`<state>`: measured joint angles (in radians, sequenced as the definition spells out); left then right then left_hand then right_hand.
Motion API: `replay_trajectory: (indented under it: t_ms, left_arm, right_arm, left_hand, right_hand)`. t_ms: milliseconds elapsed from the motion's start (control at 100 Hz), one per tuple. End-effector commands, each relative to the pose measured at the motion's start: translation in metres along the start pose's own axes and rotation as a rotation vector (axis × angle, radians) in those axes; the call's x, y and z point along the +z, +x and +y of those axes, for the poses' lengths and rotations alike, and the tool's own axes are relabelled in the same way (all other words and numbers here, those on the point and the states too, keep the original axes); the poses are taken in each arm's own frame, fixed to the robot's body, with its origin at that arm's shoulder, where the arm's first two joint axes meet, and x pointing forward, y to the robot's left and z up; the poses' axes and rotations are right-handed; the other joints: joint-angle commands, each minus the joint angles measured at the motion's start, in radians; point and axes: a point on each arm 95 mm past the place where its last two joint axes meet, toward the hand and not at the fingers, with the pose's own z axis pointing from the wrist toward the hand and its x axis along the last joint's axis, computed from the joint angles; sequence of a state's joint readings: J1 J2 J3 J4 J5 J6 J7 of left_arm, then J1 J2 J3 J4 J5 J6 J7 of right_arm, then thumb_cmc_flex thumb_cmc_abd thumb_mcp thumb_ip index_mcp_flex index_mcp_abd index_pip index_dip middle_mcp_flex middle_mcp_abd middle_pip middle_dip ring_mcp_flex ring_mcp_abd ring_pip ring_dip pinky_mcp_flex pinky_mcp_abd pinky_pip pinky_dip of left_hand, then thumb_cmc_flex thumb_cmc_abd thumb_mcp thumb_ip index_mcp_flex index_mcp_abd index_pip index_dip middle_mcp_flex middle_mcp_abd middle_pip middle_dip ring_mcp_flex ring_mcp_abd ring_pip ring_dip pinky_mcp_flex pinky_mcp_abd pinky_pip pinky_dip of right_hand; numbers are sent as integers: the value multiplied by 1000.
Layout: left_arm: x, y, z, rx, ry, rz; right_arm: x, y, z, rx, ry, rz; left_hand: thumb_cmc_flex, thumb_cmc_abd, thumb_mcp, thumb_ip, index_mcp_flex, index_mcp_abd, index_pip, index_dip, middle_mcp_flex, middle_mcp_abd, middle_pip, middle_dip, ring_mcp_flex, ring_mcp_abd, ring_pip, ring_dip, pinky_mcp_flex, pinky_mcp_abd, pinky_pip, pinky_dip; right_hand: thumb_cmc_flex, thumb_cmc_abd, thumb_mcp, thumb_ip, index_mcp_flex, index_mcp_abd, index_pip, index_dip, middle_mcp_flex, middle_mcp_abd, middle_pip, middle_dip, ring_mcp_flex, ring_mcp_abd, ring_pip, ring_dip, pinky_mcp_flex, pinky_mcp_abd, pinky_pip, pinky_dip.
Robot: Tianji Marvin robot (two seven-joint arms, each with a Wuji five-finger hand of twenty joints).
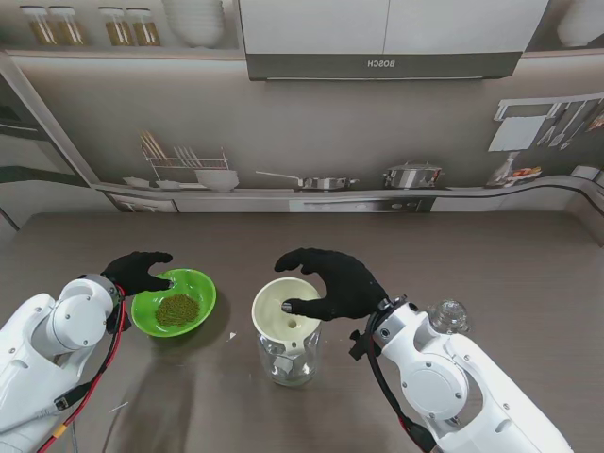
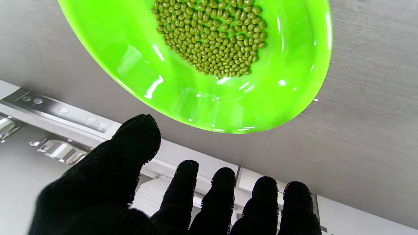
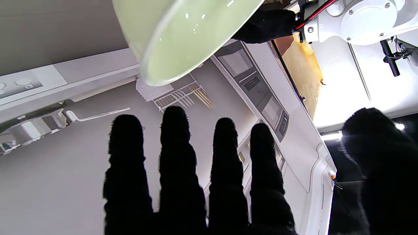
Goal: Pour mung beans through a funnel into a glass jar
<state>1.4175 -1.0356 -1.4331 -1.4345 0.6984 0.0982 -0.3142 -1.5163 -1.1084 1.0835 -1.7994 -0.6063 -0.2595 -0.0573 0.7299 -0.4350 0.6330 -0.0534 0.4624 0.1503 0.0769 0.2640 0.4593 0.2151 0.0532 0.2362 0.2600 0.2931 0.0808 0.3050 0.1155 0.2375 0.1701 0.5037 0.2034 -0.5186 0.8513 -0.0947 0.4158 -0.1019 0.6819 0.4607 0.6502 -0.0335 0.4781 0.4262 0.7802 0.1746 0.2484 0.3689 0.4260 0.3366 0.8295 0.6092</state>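
Stand view gives you the whole layout: the green bowl sits on the grey table at your robot's left, with a small heap of mung beans in its middle. Just to its right the glass jar stands upright, and the pale funnel rests in its mouth, tilted a little.

Your left hand hovers at the bowl's left, farther rim with its fingers spread and nothing in them; the left wrist view shows the fingertips apart and clear of the bowl, the beans lying undisturbed inside.

Your right hand hangs over the funnel's right edge, fingers extended and separated. From the right wrist camera the funnel sits beyond the fingers with a gap between them, so it grips nothing. A glass stopper lies near the right forearm.
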Motion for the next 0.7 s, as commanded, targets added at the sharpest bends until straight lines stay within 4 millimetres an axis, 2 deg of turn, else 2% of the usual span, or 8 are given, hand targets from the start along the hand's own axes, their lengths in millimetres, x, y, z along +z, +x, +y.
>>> replay_trajectory:
  t_ms: [0,220,690]
  left_arm:
    - [2,-2,2,-5,-25,-16]
    - [10,-9,6,14,-40,-55]
    - [33,-12,11,13,-90,-104]
  right_arm:
    - [-1,1,-4,7,18,-3]
    - [-2,0,-4,16,24,-9]
    - [-3,-1,-4,23,27,-20]
  left_hand:
    - [-27,-52,35,7,-28,-15,-11,-4,-32,-17,-1,1,-20,-6,4,-2,11,-30,3,-2]
    - [-43,-60,39,2,-44,-8,-9,2,-33,-6,5,8,4,7,26,7,53,-24,23,2]
    - [-46,-61,51,-2,-10,35,8,18,-8,16,16,28,58,35,91,45,134,-7,86,39]
  right_hand:
    - [-34,28,-7,33,-1,-14,-8,29,9,-21,-11,-5,18,-24,0,-5,-4,-19,4,-13]
    - [-35,28,-3,32,2,-12,-6,29,14,-20,-11,-5,25,-26,4,-3,-3,-19,6,-14]
    - [-36,31,6,31,9,-9,-1,28,25,-13,-10,-5,32,-28,7,0,1,-18,10,-15]
